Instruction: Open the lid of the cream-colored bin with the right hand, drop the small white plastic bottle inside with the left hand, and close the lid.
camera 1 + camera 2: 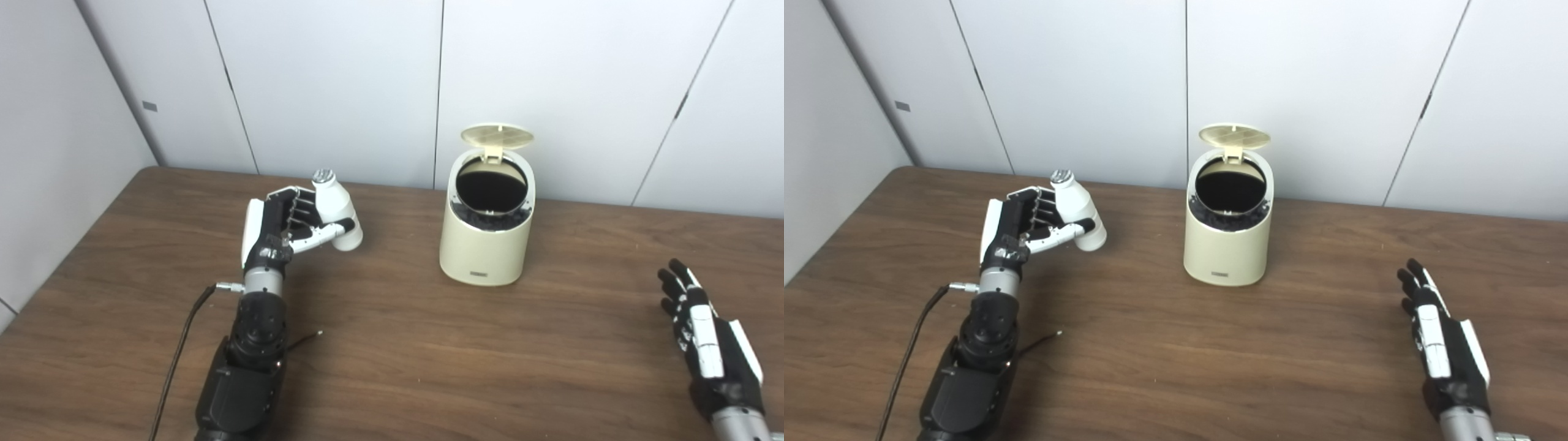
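The fingers point(306, 211) of the left hand point(278, 226) are wrapping the small white plastic bottle point(335, 208), thumb crossing its front, holding it tilted above the tabletop point(392, 355), cap up and away. In the left eye view the cream-colored bin point(487, 245) is standing well to the right of the bottle, its round lid point(497, 136) already tipped up on its rear hinge, showing a dark liner inside. The right hand point(704, 337) is resting near the tabletop's right edge, fingers spread and holding nothing. So the opening looks done; the drop is the step in hand.

In the right eye view the bottle point(1078, 211) is reading as smooth, rounded plastic with a ribbed silvery cap, and the bin point(1228, 245) as a matte oval tub with a small label low on its front. The tabletop is dark wood grain. The next move is likely calling for carrying the bottle rightward over the opening before the left hand point(1020, 229) releases; the right hand point(1448, 349) would then close the lid.
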### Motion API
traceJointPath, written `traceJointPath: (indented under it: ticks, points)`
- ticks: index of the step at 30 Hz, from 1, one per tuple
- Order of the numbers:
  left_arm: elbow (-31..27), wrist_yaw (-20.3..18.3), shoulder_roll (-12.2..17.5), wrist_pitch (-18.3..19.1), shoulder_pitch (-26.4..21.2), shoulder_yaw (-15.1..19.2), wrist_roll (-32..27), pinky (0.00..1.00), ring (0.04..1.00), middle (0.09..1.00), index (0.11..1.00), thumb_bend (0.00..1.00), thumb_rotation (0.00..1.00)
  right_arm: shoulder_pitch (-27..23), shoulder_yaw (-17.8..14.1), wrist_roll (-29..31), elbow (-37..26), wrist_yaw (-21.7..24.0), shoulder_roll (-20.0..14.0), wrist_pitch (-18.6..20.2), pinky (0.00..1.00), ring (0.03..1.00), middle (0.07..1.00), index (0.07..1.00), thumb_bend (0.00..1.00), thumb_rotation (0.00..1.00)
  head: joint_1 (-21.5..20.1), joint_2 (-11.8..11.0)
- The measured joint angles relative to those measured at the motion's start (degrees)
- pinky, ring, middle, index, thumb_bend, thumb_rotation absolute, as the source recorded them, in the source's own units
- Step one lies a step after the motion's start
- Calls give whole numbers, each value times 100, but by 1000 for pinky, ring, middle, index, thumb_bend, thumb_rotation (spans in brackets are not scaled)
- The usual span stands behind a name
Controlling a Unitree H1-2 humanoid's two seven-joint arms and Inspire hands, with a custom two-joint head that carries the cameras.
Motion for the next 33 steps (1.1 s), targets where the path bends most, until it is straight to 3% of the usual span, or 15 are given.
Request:
traceJointPath:
  ticks: [6,18,25,33]
  points:
    - [-281,-31,5,-52,30,-108,96,454,474,495,476,503,0,0,21,-68,-1,-28,0,-4,970,974,947,954,614,1000,-62,-9]
    - [-986,-125,3,-64,36,-417,341,405,445,483,493,503,0,1,70,-65,39,-20,55,-91,994,983,955,948,614,1000,-501,-61]
    - [-1155,-142,23,-363,36,-629,562,378,425,482,500,502,0,1,65,-94,43,-121,117,-109,975,970,941,940,570,1000,-624,-105]
    - [-1531,-310,-16,-524,-34,-755,661,353,407,495,498,501,0,8,103,-123,43,-148,118,-113,982,971,947,947,592,1000,-721,-149]
